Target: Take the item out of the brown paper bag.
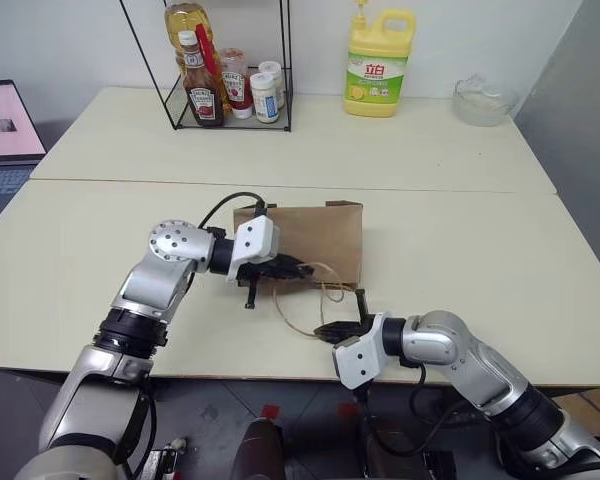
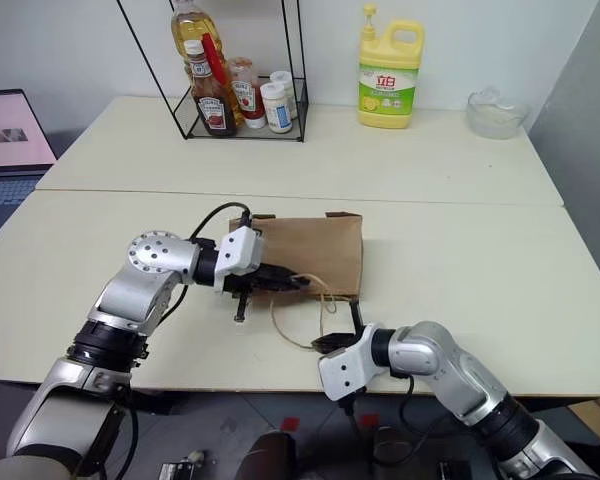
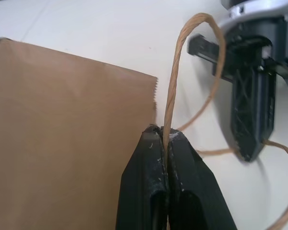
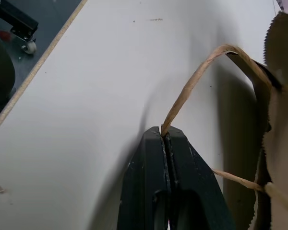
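Wide bare table (image 1: 480, 260) to the right of the brown paper bag (image 1: 315, 238), and more to its left. Mouth of the bag crowded: left gripper (image 1: 298, 268) pinched on one handle (image 3: 175, 91), right gripper (image 1: 332, 328) pinched on the other handle (image 4: 197, 79). Far off, a wire rack (image 1: 225, 70) of bottles, a yellow jug (image 1: 379, 63), a glass bowl (image 1: 480, 102).

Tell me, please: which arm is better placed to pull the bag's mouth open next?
Probably the left. The right gripper pinches the near handle, low over the table. The left gripper pinches the other handle over the brown paper bag, moving to draw it open.
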